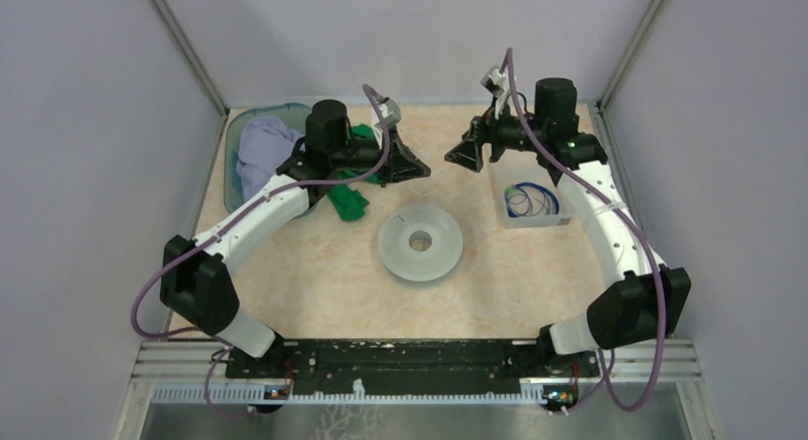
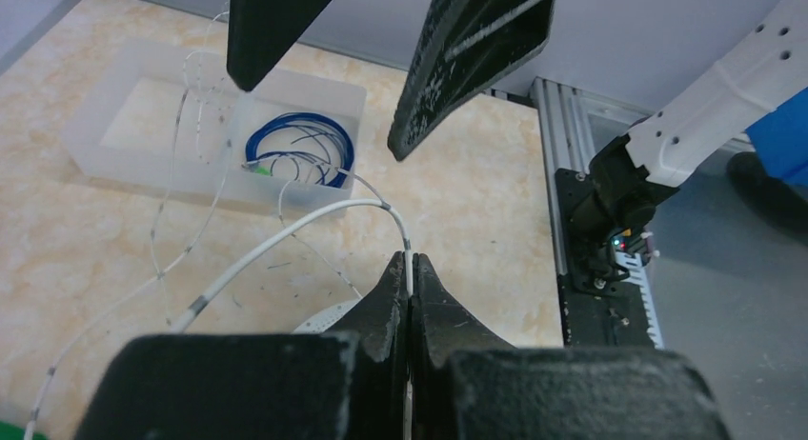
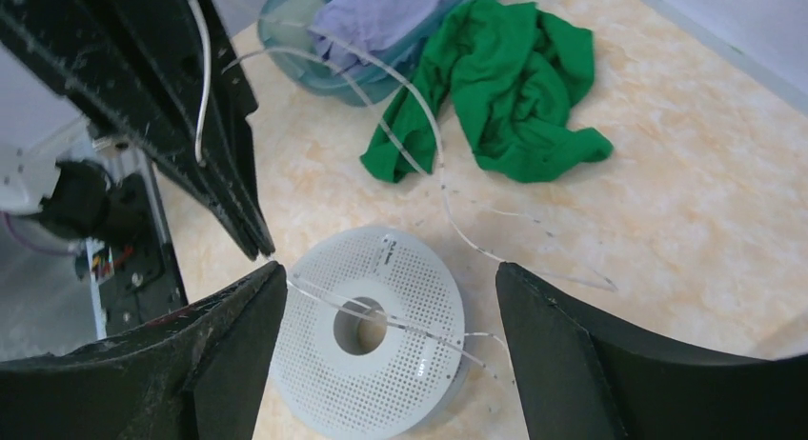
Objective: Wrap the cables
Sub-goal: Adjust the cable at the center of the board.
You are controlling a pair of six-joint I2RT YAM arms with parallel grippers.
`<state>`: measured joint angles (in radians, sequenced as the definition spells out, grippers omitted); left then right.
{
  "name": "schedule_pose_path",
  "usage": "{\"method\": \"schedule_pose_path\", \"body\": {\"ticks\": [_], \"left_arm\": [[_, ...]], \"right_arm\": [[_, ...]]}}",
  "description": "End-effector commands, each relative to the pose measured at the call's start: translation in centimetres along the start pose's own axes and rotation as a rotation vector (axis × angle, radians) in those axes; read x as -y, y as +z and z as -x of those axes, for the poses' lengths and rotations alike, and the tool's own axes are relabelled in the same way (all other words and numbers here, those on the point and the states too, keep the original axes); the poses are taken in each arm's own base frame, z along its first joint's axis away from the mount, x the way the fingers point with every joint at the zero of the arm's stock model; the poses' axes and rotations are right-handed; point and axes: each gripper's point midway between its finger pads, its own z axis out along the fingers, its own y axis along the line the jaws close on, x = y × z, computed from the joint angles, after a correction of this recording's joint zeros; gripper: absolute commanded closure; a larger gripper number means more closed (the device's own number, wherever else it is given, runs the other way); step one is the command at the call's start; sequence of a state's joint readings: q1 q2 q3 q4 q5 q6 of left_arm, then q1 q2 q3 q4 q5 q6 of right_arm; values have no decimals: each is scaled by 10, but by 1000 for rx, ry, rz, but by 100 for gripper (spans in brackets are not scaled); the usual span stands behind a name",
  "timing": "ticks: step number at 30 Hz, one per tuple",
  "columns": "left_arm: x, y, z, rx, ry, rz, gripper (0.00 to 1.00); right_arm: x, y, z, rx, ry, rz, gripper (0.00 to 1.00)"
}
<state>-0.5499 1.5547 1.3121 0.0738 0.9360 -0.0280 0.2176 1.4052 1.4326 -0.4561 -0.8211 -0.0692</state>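
Whitish cable is pinched tight in the left pincer, its slack trailing toward the blue cable coiled in its tray. Right pincer gapes wide over the spool, nearest that slack.

The table has a pale, marbled beige top. A round grey spool lies flat near the middle of it. Off at the back left sits a teal tub. A crumpled green cloth is spread on the surface just beside it, between tub and spool. At the back right stands a clear tray, apart from the spool. A hair-thin whitish cable hangs loosely in the air from the left pincer, above the tabletop.
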Motion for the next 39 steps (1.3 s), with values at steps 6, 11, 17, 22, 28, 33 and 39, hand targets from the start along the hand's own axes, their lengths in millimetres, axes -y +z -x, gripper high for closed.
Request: {"method": "schedule_pose_path", "body": {"ticks": [6, 11, 17, 22, 28, 33, 39], "left_arm": [[18, 1, 16, 45, -36, -98, 100], [20, 2, 17, 44, -55, -119, 100], [21, 3, 16, 45, -78, -130, 100], [22, 1, 17, 60, -121, -128, 95], [11, -6, 23, 95, -176, -101, 88], [7, -4, 23, 95, -193, -99, 85], [5, -9, 24, 99, -196, -99, 89]], "right_arm": [[-38, 0, -14, -10, -250, 285, 19], [-42, 6, -34, -50, -271, 327, 24], [-49, 19, -46, -86, -301, 340, 40], [-43, 25, -51, -100, -281, 295, 95], [-46, 18, -55, -86, -283, 258, 100], [-50, 12, -55, -80, -284, 239, 100], [-23, 11, -58, -124, -268, 81, 100]]}}
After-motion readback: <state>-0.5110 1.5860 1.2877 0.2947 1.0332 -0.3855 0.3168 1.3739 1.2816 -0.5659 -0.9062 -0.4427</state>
